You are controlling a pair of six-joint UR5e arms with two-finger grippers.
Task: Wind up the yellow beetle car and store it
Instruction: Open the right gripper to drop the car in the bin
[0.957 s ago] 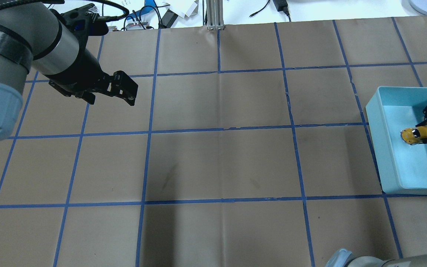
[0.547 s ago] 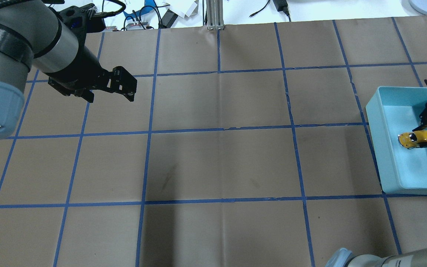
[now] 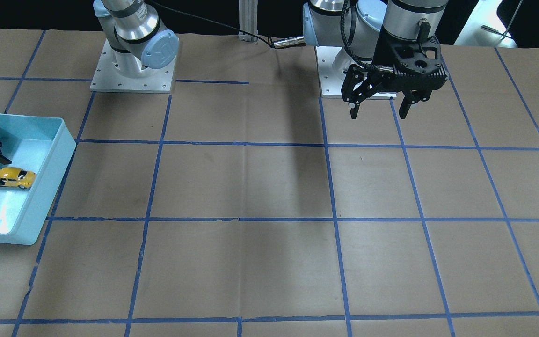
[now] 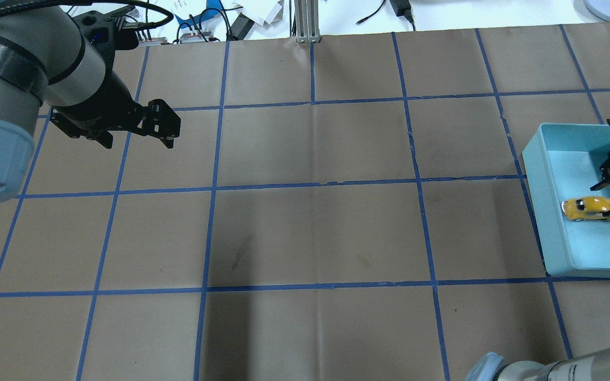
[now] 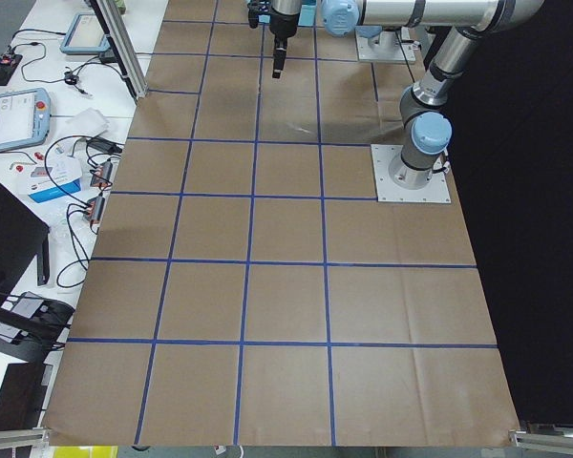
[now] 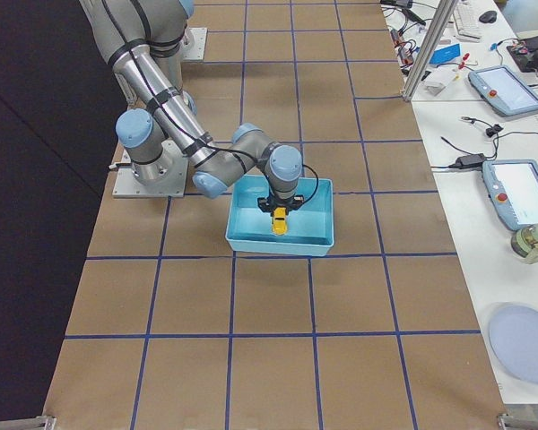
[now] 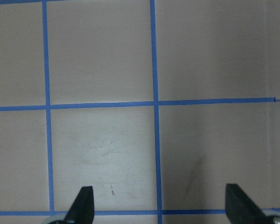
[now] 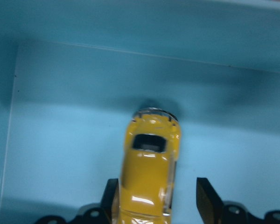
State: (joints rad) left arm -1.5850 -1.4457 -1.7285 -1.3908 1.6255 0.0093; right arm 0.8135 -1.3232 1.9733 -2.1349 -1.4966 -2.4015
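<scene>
The yellow beetle car (image 4: 588, 207) lay in the teal bin (image 4: 537, 211), the right gripper (image 8: 157, 185) parted around it. The left gripper (image 3: 378, 114) gaped wide.

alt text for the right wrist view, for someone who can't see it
A yellow car, seen from above, lies in a light blue bin between the two black fingers of the right end effector. A gap shows between the car and the finger on its right.
</scene>
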